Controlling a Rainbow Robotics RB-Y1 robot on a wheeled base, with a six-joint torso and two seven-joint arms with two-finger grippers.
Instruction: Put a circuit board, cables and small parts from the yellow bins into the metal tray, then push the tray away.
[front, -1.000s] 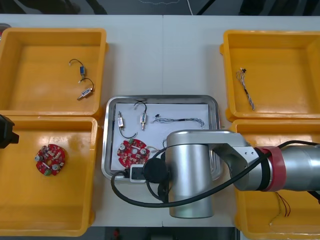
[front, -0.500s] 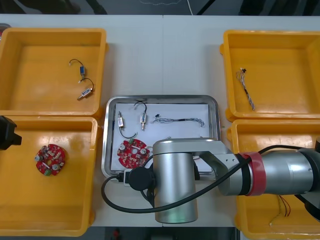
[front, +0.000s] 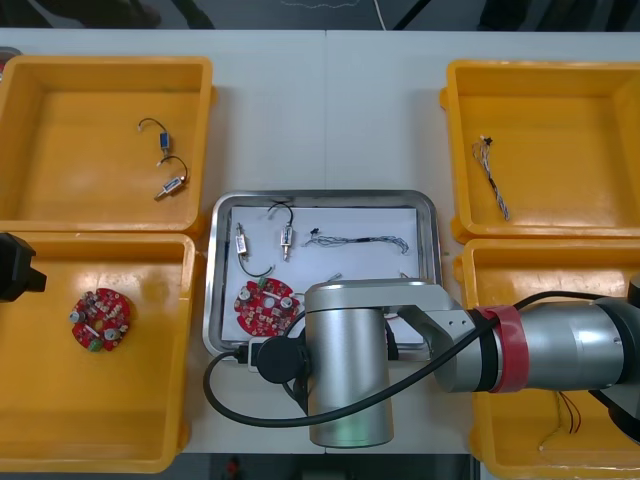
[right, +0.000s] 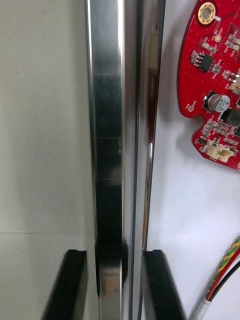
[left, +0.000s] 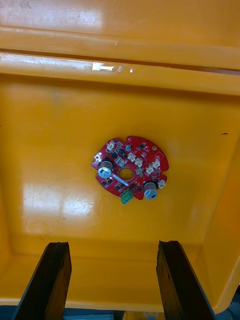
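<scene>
The metal tray (front: 325, 195) lies mid-table, white inside. It holds a red circuit board (front: 265, 305), two small metal parts (front: 243, 242), a thin black cable (front: 360, 239) and a red and yellow cable (right: 227, 270). My right arm (front: 350, 370) covers the tray's near edge. In the right wrist view my right gripper (right: 115, 255) straddles the tray's shiny rim (right: 112, 150), one finger outside and one inside, closing on it, with the board (right: 215, 75) just beyond. My left gripper (left: 114, 247) hangs open above another board (left: 129, 170) in the near left bin.
Yellow bins flank the tray. The far left bin (front: 30, 70) holds small metal parts (front: 170, 185), the near left one (front: 40, 440) a board (front: 100, 320). A cable (front: 492, 175) lies in the far right bin, a red one (front: 568, 410) in the near right bin.
My right arm slid left and toward the table's near edge, then stopped. Its fingers have drawn in around the tray's rim. The left arm stayed put.
</scene>
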